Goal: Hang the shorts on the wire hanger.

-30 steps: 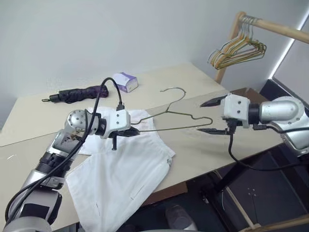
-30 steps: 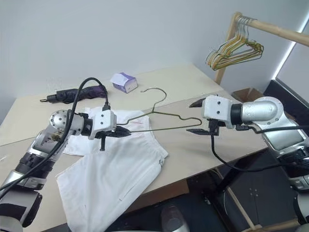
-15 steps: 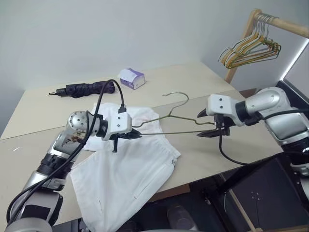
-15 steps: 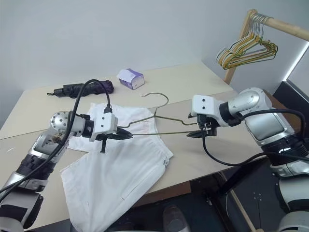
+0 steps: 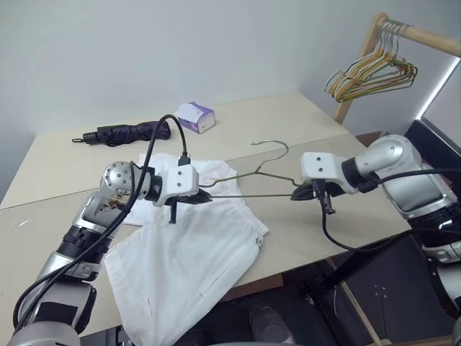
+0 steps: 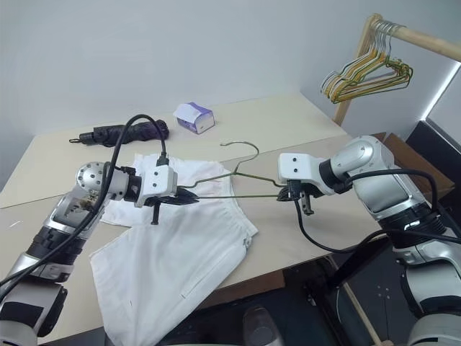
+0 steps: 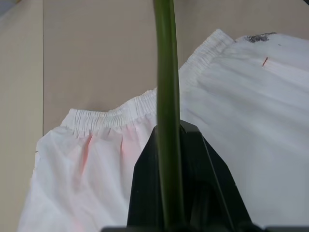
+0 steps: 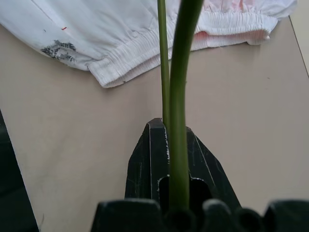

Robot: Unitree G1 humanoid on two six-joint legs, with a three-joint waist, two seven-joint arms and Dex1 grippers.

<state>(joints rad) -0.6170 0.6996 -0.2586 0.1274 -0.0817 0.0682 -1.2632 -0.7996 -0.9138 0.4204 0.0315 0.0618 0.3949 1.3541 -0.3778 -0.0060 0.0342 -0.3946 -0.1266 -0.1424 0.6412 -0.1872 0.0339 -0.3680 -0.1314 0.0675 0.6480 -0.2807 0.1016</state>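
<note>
Beige table [image 5: 302, 122] under grey wall bears shorts [image 5: 194, 252]; both fingers [image 5: 196, 200] [image 5: 301, 193] clamp the wire hanger [image 5: 256, 176] above.

Thin olive wire hanger [image 5: 252, 180] held level above white shorts [image 5: 194, 259] lying flat.

The wire hanger [image 5: 252, 182] is held above the desk [image 5: 302, 130] at both ends: the left claw [image 5: 202, 200] is clamped on one corner, the right claw [image 5: 299, 193] on the other. The shorts [image 5: 191, 252] are spread on the desk beneath. A dark folded umbrella [image 5: 126, 132] and a small tissue box [image 5: 196, 116] are seen further back
</note>
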